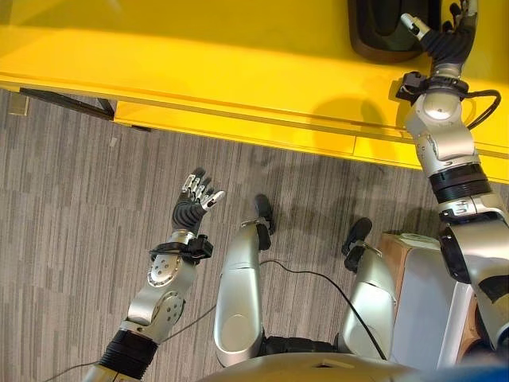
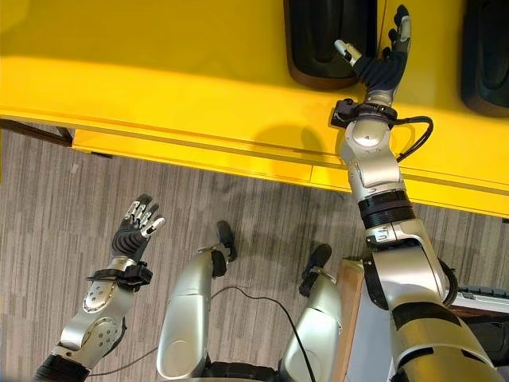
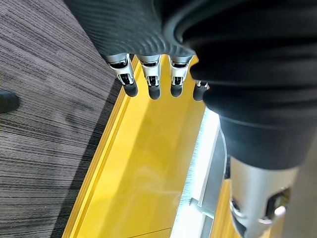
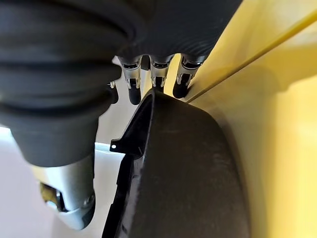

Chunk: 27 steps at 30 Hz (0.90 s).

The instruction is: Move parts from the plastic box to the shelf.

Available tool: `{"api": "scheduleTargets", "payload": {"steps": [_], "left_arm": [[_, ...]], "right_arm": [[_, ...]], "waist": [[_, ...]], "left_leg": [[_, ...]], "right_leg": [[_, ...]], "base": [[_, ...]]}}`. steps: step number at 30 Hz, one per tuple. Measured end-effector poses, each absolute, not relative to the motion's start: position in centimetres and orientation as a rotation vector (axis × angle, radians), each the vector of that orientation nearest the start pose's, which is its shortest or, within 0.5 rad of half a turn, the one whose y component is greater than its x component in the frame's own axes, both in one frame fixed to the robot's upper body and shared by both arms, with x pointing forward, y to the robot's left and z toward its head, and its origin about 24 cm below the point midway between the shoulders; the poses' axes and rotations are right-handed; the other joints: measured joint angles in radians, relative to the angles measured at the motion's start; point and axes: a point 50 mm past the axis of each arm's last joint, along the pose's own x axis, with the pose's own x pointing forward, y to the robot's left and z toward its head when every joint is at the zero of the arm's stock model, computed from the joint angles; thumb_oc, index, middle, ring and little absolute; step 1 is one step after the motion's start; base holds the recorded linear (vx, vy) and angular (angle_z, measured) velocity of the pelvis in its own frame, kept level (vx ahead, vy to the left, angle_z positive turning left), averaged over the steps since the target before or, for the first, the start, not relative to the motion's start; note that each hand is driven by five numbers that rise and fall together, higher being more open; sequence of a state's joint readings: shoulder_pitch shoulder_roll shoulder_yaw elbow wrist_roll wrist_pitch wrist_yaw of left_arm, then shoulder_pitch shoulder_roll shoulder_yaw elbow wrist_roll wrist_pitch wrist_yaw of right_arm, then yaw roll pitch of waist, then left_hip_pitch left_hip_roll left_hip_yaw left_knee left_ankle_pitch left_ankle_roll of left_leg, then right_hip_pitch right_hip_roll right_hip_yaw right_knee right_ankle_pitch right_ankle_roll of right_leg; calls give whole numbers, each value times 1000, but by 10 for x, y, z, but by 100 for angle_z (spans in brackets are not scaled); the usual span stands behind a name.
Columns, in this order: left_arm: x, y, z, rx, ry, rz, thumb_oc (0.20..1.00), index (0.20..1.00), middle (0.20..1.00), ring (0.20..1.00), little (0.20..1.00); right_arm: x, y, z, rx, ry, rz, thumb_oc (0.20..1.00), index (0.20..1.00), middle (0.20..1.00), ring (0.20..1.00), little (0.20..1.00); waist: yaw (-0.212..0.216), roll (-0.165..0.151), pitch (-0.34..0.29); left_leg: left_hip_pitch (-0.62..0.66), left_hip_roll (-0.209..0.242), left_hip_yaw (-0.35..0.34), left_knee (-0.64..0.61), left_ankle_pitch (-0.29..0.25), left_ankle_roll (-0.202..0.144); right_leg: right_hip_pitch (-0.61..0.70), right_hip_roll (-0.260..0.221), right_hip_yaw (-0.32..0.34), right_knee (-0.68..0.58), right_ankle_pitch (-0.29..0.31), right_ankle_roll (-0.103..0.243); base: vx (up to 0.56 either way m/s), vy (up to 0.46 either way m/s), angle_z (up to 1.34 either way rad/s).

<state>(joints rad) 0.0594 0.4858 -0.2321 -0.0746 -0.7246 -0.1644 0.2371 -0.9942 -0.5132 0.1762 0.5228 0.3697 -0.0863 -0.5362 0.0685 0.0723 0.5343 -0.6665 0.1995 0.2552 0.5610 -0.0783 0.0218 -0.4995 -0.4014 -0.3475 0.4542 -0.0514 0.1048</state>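
The right hand (image 2: pixel 380 60) reaches over the yellow shelf (image 2: pixel 159 72), fingers spread wide around the edge of a black part (image 2: pixel 326 40) lying there, not gripping it. The left hand (image 1: pixel 195 203) hangs open above the grey floor (image 1: pixel 71 207), holding nothing

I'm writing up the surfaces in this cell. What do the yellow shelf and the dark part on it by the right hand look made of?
Yellow shelf: probably painted or coated metal, since it is smooth, glossy and reflects light. Dark part: likely moulded plastic, matte black with rounded edges, as the right wrist view shows; rubber cannot be excluded.
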Motion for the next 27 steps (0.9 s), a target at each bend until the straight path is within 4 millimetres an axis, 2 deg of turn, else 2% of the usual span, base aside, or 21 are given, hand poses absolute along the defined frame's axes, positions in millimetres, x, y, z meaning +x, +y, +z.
{"api": "scheduleTargets", "payload": {"steps": [15,27], "left_arm": [[237,199,55,-272,-5,49,1000,1000,1000,1000,1000],[238,199,55,-272,-7,54,1000,1000,1000,1000,1000]], "right_arm": [[367,-177,248,22,-570,-288,1000,1000,1000,1000,1000],[366,-168,244,50,-564,-264,1000,1000,1000,1000,1000]], "waist": [[-4,0,0],[-4,-1,0]], "left_leg": [[0,8,-4,5,0,-1],[0,9,-10,9,-2,-8]], "right_leg": [[0,6,0,11,-5,-4],[-2,4,0,26,-13,-7]], "base": [[0,0,0],[0,0,0]]}}
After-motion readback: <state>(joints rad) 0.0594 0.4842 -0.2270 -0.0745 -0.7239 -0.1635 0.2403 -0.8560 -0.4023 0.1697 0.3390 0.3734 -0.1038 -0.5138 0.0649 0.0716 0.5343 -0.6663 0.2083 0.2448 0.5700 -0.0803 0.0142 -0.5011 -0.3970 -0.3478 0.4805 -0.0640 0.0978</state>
